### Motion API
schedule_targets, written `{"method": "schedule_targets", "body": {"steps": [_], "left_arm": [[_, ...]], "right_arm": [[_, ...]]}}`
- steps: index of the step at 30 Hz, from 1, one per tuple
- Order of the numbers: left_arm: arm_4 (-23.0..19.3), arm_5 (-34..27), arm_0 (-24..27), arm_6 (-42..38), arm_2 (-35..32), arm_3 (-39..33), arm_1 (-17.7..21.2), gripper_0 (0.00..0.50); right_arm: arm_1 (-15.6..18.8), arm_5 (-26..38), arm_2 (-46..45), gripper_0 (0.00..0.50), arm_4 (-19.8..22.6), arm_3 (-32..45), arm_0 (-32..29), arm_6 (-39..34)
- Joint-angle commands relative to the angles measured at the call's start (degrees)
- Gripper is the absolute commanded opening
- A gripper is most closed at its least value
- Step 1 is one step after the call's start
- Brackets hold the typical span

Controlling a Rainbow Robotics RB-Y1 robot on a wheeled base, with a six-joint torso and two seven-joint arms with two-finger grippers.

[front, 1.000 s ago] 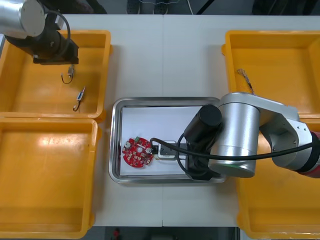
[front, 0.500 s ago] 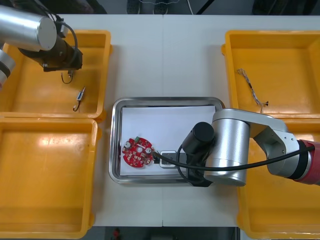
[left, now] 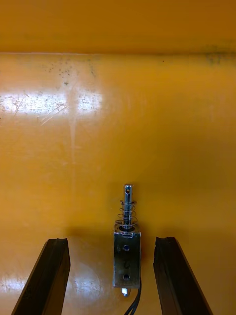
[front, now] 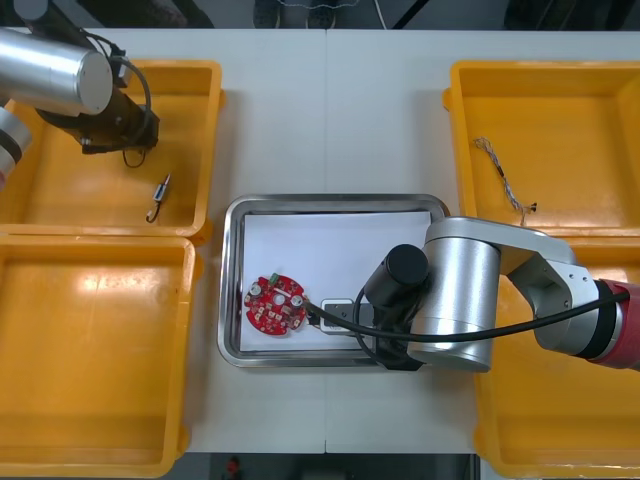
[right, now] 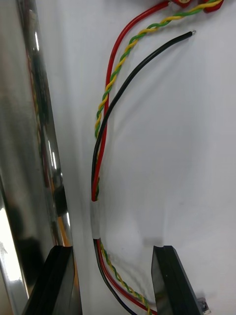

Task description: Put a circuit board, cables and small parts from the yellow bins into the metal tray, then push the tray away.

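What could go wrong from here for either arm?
Left gripper: open fingers flank the small metal part, which sits nearer one finger; closing may twist it away.
Right gripper: open fingers straddle the cable bundle beside the metal tray wall; rising may snag it and drag the circuit board.

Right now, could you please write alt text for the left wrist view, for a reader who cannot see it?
The left gripper is open, its two black fingers standing either side of a small metal part, touching neither, that lies on the floor of a yellow bin.
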State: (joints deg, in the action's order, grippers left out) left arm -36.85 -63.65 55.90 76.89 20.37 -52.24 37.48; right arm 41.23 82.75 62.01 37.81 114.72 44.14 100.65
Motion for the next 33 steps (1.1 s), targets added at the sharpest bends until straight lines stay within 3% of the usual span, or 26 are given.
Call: {"method": "schedule_targets", "body": {"steps": [1, 4, 6, 7, 8, 15, 21, 29, 30, 33], "left_arm": [[-1.12, 3.27, 2.90, 5.91, 3.89, 1.97, -0.21, 0.500], [-1.83, 4.67, 2.90, 5.91, 5.38, 3.02, -0.21, 0.500], [-2.09, 4.67, 2.90, 5.91, 5.38, 3.02, -0.30, 0.249], [-2.27, 4.32, 2.81, 5.91, 5.38, 3.02, -0.21, 0.067], [-2.44, 4.23, 2.81, 5.91, 5.38, 3.11, -0.21, 0.000], [-3.14, 0.28, 2.90, 5.99, 3.45, 1.09, 0.93, 0.000], [-2.35, -13.34, 2.90, 5.11, -0.68, -7.88, 3.57, 0.000], [-1.12, -28.02, 2.54, 3.53, -5.25, -18.51, 4.27, 0.000], [-1.12, -29.60, 2.19, 2.74, -5.60, -20.62, 4.27, 0.000], [-1.21, -32.50, 0.17, -2.62, -5.78, -27.30, 4.27, 0.001]], "right_arm": [[0.34, -0.04, -3.30, 0.454, 0.95, 1.12, 1.39, 0.60], [0.34, 0.83, -5.32, 0.454, 1.65, 2.09, 1.39, 0.60], [0.08, 2.42, -6.99, 0.453, 1.65, 3.05, 1.39, 0.68], [-0.18, 3.91, -8.31, 0.455, 1.65, 3.76, 1.39, 0.77], [-0.53, 5.67, -9.80, 0.453, 1.74, 4.55, 1.47, 0.86], [-2.56, 15.95, -18.50, 0.454, 3.41, 8.41, 1.47, 1.12], [-4.84, 27.25, -26.24, 0.454, 6.13, 10.44, 2.79, 0.86], [-6.16, 27.25, -32.04, 0.453, 6.57, 11.23, 6.31, 0.33], [-5.98, 27.25, -33.36, 0.499, 6.75, 11.31, 6.48, 0.33], [-4.75, 27.25, -36.35, 0.500, 7.54, 11.23, 6.40, 0.33]]}}
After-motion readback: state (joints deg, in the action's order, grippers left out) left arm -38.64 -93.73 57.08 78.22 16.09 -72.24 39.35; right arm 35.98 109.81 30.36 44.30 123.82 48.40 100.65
